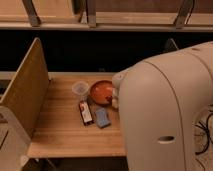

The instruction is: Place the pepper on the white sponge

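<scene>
White arm shell (pixel 170 115) filling the right side, hiding most of the gripper (pixel 115 98): only a pale tip peeping out at the shell's left edge, over the wooden table (pixel 60 135). Fingers closed tight; nothing visibly held. Well left of the gripper, a tall wooden panel (pixel 27 90) standing upright along the table's edge. Just left of the gripper, almost touching it, an orange bowl (pixel 101 91). Below and left, a dark red packet (pixel 85 112) lying flat, with a blue pad (pixel 102 117) just beside it, nearer the gripper. Beyond the bowl, farther left, a clear cup (pixel 80 89). Pepper and white sponge: cannot tell where, likely behind the arm shell.
</scene>
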You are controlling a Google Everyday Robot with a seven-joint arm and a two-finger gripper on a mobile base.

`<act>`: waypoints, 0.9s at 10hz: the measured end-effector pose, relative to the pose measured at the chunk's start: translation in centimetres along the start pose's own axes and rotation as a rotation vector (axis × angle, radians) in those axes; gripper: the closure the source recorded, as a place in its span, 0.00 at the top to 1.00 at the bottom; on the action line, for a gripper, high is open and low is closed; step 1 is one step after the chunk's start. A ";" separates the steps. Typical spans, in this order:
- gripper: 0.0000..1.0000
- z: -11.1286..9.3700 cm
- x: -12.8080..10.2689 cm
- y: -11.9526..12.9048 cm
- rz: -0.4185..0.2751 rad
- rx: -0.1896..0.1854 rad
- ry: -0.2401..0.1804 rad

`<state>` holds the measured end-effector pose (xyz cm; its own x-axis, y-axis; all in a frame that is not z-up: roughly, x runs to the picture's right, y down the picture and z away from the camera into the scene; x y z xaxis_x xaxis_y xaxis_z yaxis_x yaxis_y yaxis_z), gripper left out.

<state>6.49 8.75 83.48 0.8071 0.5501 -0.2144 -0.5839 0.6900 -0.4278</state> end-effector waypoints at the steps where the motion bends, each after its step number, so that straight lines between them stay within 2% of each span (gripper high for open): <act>1: 0.00 1.1 -2.2 5.4 -0.092 -0.089 -0.022; 2: 0.00 1.2 -2.7 6.4 -0.110 -0.105 -0.027; 7: 0.00 1.6 -2.6 6.6 -0.108 -0.116 -0.027; 9: 0.14 3.4 -3.3 8.5 -0.135 -0.175 -0.027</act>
<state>-1.45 14.34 83.53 0.8730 0.4722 -0.1224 -0.4448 0.6676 -0.5971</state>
